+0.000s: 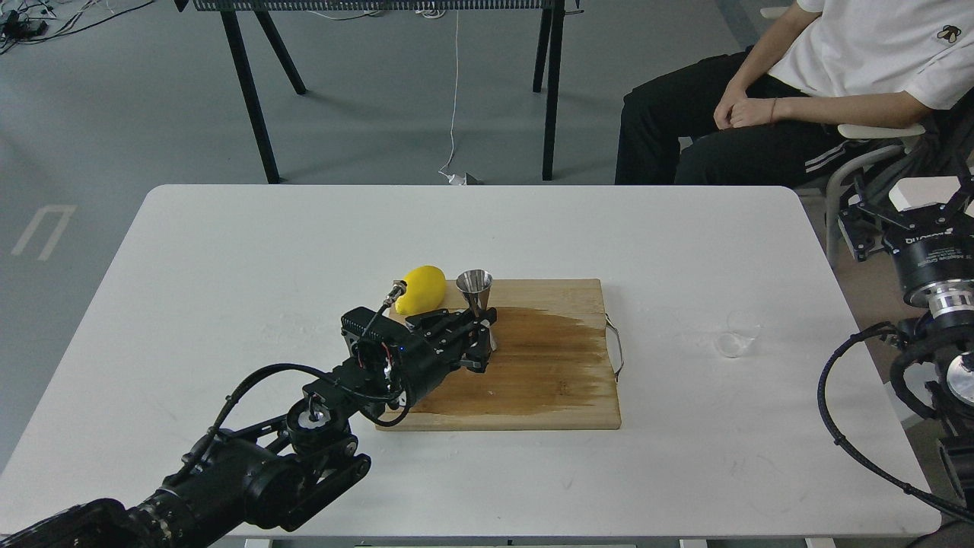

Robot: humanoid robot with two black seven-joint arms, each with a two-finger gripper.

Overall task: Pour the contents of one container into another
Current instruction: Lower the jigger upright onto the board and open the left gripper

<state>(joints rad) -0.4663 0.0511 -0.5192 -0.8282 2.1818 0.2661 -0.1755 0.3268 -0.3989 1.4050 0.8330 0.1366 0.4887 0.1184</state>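
Observation:
The shiny steel hourglass jigger (pixel 475 293) stands upright over the wooden cutting board (pixel 533 380), near its back left part. My left gripper (pixel 481 340) is shut on the jigger at its waist and lower cone. The small clear cup (pixel 736 337) sits alone on the white table to the right of the board. My right gripper (pixel 905 217) hangs off the table's right edge, far from the cup; its fingers look spread with nothing between them.
A yellow lemon (pixel 421 289) lies at the board's back left corner, just left of the jigger. The board has a dark wet patch and a metal handle (pixel 615 346) on its right side. A seated person (pixel 799 91) is behind the table at the right.

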